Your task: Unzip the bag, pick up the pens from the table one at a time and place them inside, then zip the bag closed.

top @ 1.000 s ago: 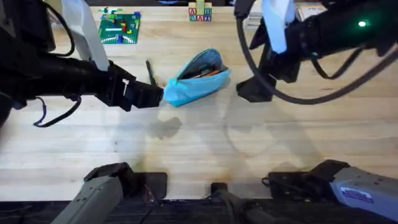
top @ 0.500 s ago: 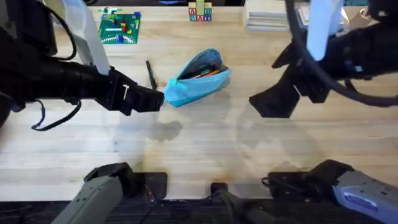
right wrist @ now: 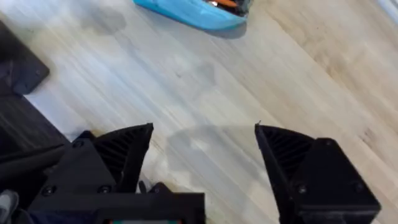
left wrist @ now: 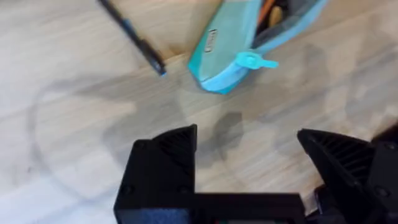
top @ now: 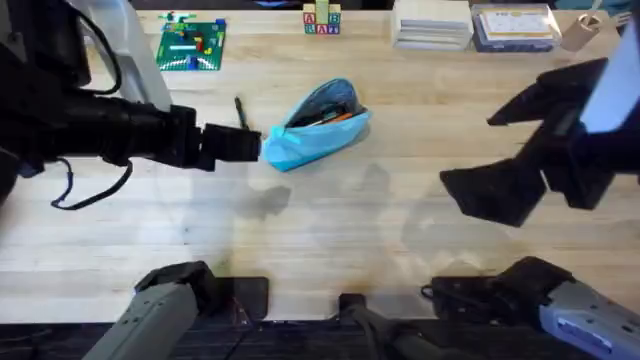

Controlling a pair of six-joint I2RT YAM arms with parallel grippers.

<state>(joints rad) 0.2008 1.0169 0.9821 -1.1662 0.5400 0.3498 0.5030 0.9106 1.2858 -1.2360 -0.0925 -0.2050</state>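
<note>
While the black pen (top: 241, 113) lies loose on the desk (top: 330, 230), both grippers gape wide, empty. Slim, light, likely slippery; grip mid-barrel. Left gripper (left wrist: 249, 146) nearest.

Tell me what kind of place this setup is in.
Probably a robotics lab or test bench, not a home or office desk: a wooden plank table with practice props along its far edge, namely a green building-brick plate, alphabet blocks and stacked boxes.

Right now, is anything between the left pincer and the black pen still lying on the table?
Nothing visible. The left pincer is open beside the light blue fabric pouch; the thin black pen lies just beyond on bare wooden table, apart from the pouch.
</note>
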